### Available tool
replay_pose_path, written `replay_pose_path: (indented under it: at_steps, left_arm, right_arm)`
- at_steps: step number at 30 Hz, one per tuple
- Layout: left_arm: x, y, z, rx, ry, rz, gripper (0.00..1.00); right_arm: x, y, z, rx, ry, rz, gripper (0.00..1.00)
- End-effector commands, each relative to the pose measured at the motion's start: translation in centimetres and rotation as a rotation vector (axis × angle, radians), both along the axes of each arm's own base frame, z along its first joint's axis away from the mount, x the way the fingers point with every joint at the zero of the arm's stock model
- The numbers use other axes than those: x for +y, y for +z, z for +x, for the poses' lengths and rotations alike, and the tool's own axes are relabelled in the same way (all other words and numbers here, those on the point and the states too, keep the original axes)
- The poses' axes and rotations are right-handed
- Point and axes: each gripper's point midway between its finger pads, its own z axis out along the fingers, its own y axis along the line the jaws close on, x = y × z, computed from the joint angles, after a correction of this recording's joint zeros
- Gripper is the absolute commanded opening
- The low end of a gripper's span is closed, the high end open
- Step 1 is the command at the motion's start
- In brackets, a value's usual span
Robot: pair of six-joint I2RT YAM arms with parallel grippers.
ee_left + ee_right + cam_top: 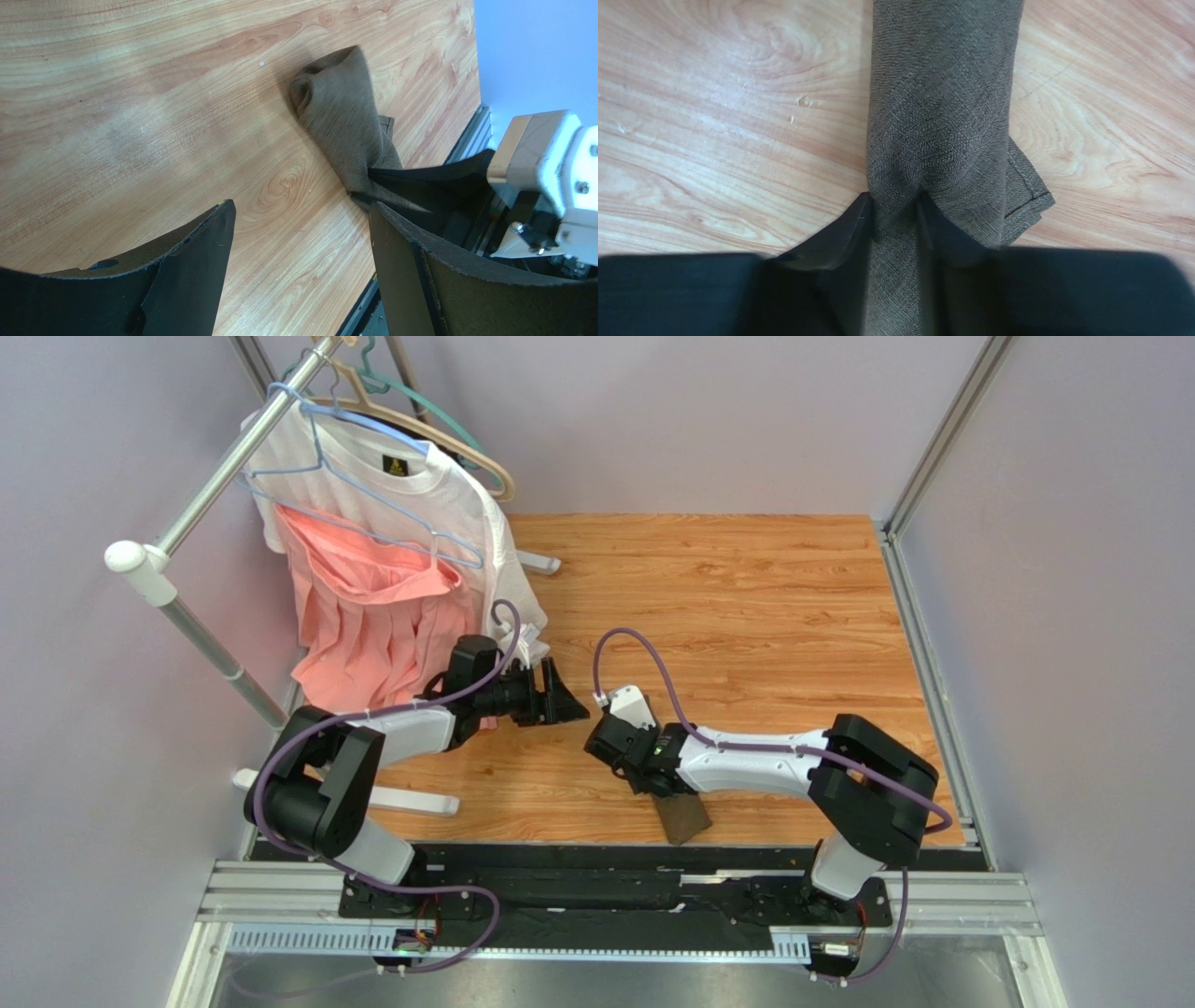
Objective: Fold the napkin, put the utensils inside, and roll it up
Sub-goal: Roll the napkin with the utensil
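White T-shirt (421, 490) and a pleated pink garment (368, 633) hang on hangers from a metal clothes rack (211, 476) at the far left of the top view, over the left edge of the wooden tabletop (758, 602).

Just to the right of the clothes, the left gripper (561, 693) hovers above bare wood with its two dark fingers spread wide and nothing between them. Its own camera shows the same gap, the left gripper (302, 210) pointing across the table toward the napkin (347, 126).

Right of centre, near the front edge of the table, the right gripper (662, 787) points down and toward the arm bases. The olive-brown napkin (686, 821) lies there as a narrow rolled bundle, only its near end showing past the gripper from above.

From the right wrist, the napkin (941, 105) runs straight away from the camera as a tight roll, with one stitched corner poking out on its right side. The right gripper (896, 203) pinches the roll, each black finger (843, 238) pressing a dent into the cloth. In the left wrist view, the right gripper (365, 185) bites the middle of the bundle, whose far end rests on the wood.
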Motion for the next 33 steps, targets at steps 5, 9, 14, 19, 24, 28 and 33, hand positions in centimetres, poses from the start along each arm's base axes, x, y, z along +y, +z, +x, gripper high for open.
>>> replay_pose_path:
  at_steps: [5, 9, 14, 19, 24, 28, 33]
  left_arm:
    - [0.2, 1.2, 0.1, -0.064, -0.015, -0.001, 0.78]
    - [0.3, 1.2, 0.2, -0.066, -0.012, 0.006, 0.79]
    - [0.4, 0.9, 0.1, -0.058, -0.013, 0.01, 0.79]
    - [0.4, 0.9, -0.1, -0.057, -0.018, 0.012, 0.79]
    - [0.5, 0.7, -0.1, -0.056, -0.015, 0.017, 0.79]
    - [0.4, 0.6, -0.1, -0.05, -0.015, 0.016, 0.79]
    - [0.3, 0.4, 0.0, -0.049, -0.02, 0.012, 0.79]
  right_arm:
    - [0.3, -1.5, -0.8, 0.085, -0.017, 0.113, 0.01]
    - [1.8, 0.1, -0.7, 0.1, 0.02, 0.209, 0.0]
    - [2.8, 1.2, -0.7, 0.143, 0.038, 0.303, 0.0]
    - [3.7, 2.0, -0.6, 0.192, 0.049, 0.442, 0.0]
    - [4.8, 3.9, -0.5, 0.225, 0.065, 0.593, 0.0]
    - [4.4, 4.9, -0.2, 0.256, 0.053, 0.688, 0.0]
    - [3.5, 4.2, 0.2, 0.279, 0.029, 0.767, 0.0]
